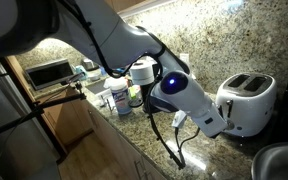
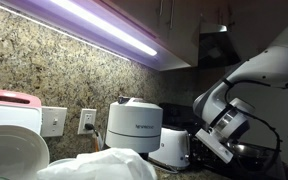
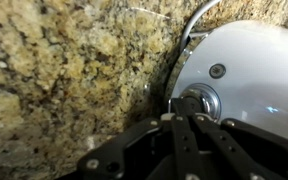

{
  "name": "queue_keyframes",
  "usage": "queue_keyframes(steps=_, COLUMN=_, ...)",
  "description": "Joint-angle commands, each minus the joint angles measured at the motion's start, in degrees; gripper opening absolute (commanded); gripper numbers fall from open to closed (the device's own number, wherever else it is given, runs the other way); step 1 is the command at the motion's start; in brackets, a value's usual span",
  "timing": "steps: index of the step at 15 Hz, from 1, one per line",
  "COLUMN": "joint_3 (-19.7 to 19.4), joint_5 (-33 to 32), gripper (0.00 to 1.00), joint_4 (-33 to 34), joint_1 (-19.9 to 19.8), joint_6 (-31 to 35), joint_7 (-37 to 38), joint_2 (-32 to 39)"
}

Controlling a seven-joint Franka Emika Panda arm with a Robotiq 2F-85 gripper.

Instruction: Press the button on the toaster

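Arm (image 1: 124,45): glossy white rounded shells, dark bands at the joints. Blue light (image 1: 171,77) glows on a round joint cap. Thin black cables (image 1: 178,143) loop off the wrist end. Claw (image 3: 187,120): matte black, flat linkage bars, small silver screws (image 3: 89,163).

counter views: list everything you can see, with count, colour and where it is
toaster: one, white, on the counter
button: one, silver, on the toaster's end
coffee machine: one, pale grey, beside the toaster
toaster oven: one, silver, counter's far end
bottles: a few, white and green, mid counter
wall socket: one, white, on the granite
light strip: one, white, under the cabinet
arm: one, white, over the counter
gripper: one, black, shut, at the button
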Motion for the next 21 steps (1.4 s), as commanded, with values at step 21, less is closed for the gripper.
queue_keyframes(steps=21, joint_3=1.5, joint_5=1.1, gripper=0.0, joint_4=3.9, joint_1=-0.3, joint_6=3.1, joint_7=-1.0, joint_2=2.1)
